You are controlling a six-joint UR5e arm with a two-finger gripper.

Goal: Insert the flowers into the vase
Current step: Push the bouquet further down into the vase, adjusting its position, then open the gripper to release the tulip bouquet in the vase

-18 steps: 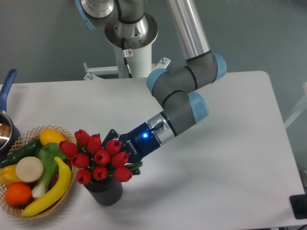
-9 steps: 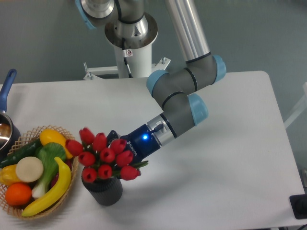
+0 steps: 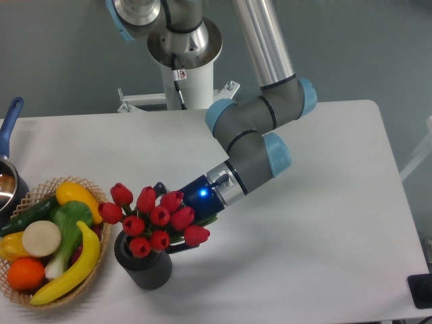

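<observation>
The flowers [image 3: 156,217] are a bunch of red tulips held over the vase [image 3: 144,264], a short dark ribbed cylinder near the table's front left. The blooms lean to the right and cover most of the vase's opening; the left part of the rim shows. The stems are hidden behind the blooms. My gripper [image 3: 170,226] reaches in from the right, just behind the blooms. Its fingers are mostly hidden by the tulips and it looks shut on the flowers' stems.
A wicker basket [image 3: 40,295] of fruit and vegetables stands just left of the vase, close to it. A pot with a blue handle [image 3: 8,128] sits at the far left edge. The arm's base column [image 3: 185,81] stands at the table's back.
The bunch has shifted to the right and lower over the vase, and the blooms tilted more to the right. The vase's left rim has come into view. The gripper hardly moved.
</observation>
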